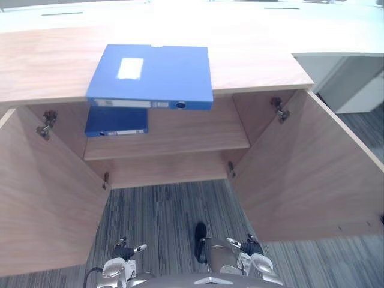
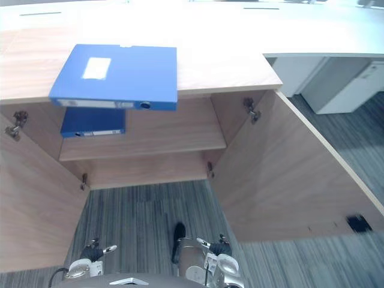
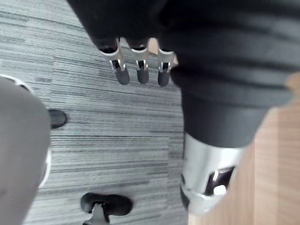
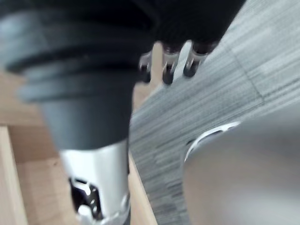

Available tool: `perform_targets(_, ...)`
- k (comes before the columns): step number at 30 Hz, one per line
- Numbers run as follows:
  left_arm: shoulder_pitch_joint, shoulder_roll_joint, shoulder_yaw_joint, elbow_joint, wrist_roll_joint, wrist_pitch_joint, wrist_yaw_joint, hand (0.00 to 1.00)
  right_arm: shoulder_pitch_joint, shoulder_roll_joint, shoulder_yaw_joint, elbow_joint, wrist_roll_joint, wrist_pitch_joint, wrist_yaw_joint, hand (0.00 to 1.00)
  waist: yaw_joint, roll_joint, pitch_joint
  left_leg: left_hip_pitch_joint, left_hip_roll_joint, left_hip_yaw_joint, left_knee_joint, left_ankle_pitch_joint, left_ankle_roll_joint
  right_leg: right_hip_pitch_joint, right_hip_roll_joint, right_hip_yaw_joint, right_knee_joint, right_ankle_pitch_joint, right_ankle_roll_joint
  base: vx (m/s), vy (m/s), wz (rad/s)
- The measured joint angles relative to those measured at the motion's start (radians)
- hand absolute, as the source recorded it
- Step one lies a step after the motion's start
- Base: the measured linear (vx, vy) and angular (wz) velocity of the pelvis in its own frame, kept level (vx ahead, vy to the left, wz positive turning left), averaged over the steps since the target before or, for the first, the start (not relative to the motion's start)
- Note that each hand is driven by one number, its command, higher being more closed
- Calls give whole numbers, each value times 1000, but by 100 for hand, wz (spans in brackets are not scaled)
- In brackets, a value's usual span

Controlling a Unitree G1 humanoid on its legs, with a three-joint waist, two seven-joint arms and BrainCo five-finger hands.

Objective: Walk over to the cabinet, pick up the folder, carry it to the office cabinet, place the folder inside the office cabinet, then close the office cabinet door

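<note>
A blue folder [image 1: 150,75] with a white label lies flat on the wooden cabinet top [image 1: 258,66], its spine overhanging the front edge. A second blue folder [image 1: 116,121] lies on the shelf [image 1: 180,135] inside, just below the first. Both cabinet doors stand wide open. My left hand [image 3: 142,72] hangs low over the grey carpet with its fingers straight and holds nothing. My right hand [image 4: 168,74] hangs the same way beside the right door, fingers relaxed and empty. Both hands are well below and short of the folders.
The left door [image 1: 42,198] and right door [image 1: 306,174] swing out toward me on either side, with striped grey carpet [image 1: 168,210] between them. A white desk and white unit [image 2: 342,84] stand behind the cabinet at the right.
</note>
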Motion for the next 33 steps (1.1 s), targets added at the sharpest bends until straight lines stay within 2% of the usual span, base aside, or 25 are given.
perform_targets(2, -2, -22, 19, -5, 3, -6, -1, 0, 3, -8, -3, -1, 3, 1, 1, 0, -9, 23, -6, -44, 40, -21, 143, 4, -1, 30, 7, -37, 19, -79, -15, 404, -293, 38)
perform_targets(3, -11, -23, 37, -7, 4, -6, -1, 0, 5, -8, 0, 0, 2, 3, 0, 0, -11, 24, -6, -110, 69, -38, 293, 12, -1, 58, 13, -46, 12, -103, -10, 262, -247, 51)
perform_targets(4, -8, -28, 60, -27, 4, -6, -1, 0, 9, -12, 6, 0, 2, 5, -1, 0, -5, 16, 2, -216, 125, -65, 539, 34, -8, 110, 27, -61, -18, -117, -18, 323, -268, 34)
perform_targets(6, -4, -34, 71, -55, 3, -7, -1, 0, 23, -12, 10, 1, 3, 7, -2, 0, 13, 16, 5, -311, 183, -40, 765, 23, -10, 193, 46, -75, -57, -125, -36, 327, -189, -1)
perform_targets(7, -3, -38, 70, -63, 2, -7, -1, 0, 30, -12, 9, 1, 3, 8, -2, 0, 18, 14, 5, -328, 195, -12, 774, 18, -1, 230, 50, -75, -81, -126, -36, 319, -129, -12)
perform_targets(9, -6, -42, 68, -81, 4, -9, -1, 0, 41, -10, 4, -1, 5, 20, -2, 0, 20, 13, 3, -365, 197, 65, 608, 4, 16, 303, 50, -63, -144, -129, -28, 272, -51, -10)
perform_targets(10, -7, -43, 68, -81, 5, -9, -1, 0, 41, -10, 3, -1, 5, 22, -2, 0, 20, 13, 3, -367, 195, 68, 581, 4, 16, 307, 50, -61, -148, -129, -27, 237, 23, -20)
perform_targets(12, -14, -43, 67, -80, 14, -8, -1, 0, 41, -9, -1, 0, 5, 24, -3, 0, 27, 11, 0, -364, 173, 68, 391, 8, 12, 314, 49, -36, -156, -132, -15, 211, 75, -33)
perform_targets(13, -16, -46, 65, -78, 20, -8, -1, 0, 41, -9, -4, 1, 5, 24, -3, 0, 32, 14, -3, -348, 146, 49, 250, 60, 8, 312, 49, -15, -151, -134, -4, 245, 160, -51)
perform_targets(14, -15, -52, 66, -74, 20, -8, -1, 0, 42, -11, -8, 0, 5, 24, -4, 0, 32, 23, -8, -327, 128, 40, 147, 162, 12, 312, 53, 5, -144, -144, 12, 232, 172, -51)
perform_targets(15, -19, -48, 66, -70, 20, -8, -1, 0, 41, -2, -14, 2, 4, 25, -4, 0, 33, 15, -14, -311, 116, 45, 139, 158, 12, 316, 45, 19, -143, -147, 21, 220, 170, -34)
perform_targets(17, -16, -32, 64, -67, 21, -7, -1, 0, 60, 30, -26, 3, 3, 24, -4, 0, 32, -37, -44, -264, 69, 74, 69, 164, 22, 341, 11, 39, -191, -134, 47, 184, 165, -17)
perform_targets(18, -15, -28, 62, -63, 21, -7, -1, 0, 60, 35, -27, 3, 2, 24, -4, 0, 31, -37, -44, -254, 60, 83, 55, 166, 25, 348, 3, 41, -203, -129, 55, 149, 171, -16)
perform_targets(19, -15, -19, 52, -56, 22, -5, -1, 0, 71, 40, -26, 7, 2, 24, -4, 0, 29, -53, -53, -232, 41, 88, 33, 167, 28, 367, -10, 46, -223, -123, 63, 124, 154, -9)
perform_targets(23, -7, -7, 25, -37, 22, -5, -1, 0, 72, 39, -34, 21, -1, 23, -3, 0, 31, -43, -65, -184, -1, 87, -13, 172, 34, 407, -32, 64, -264, -113, 78, 73, 112, -2)
perform_targets(25, -3, -1, 13, -31, 22, -5, -1, 0, 64, 29, -37, 43, -3, 23, -3, 0, 33, -41, -68, -184, -4, 85, -28, 178, 42, 406, -32, 64, -271, -107, 80, 0, 0, 0)
perform_targets(30, 27, 8, -23, -31, 21, -5, 9, 0, 53, 8, -43, 72, -29, 21, -6, 0, 30, -11, -75, -141, -18, 63, -121, 229, 50, 428, -23, 58, -302, -87, 78, -55, -11, 5)
perform_targets(33, 30, 11, -53, -50, 22, -8, 19, 0, 48, -4, -40, 81, -34, 22, -7, 0, 29, -11, -74, -122, -23, 41, -151, 247, 50, 437, -18, 45, -309, -81, 77, -110, -33, 14)
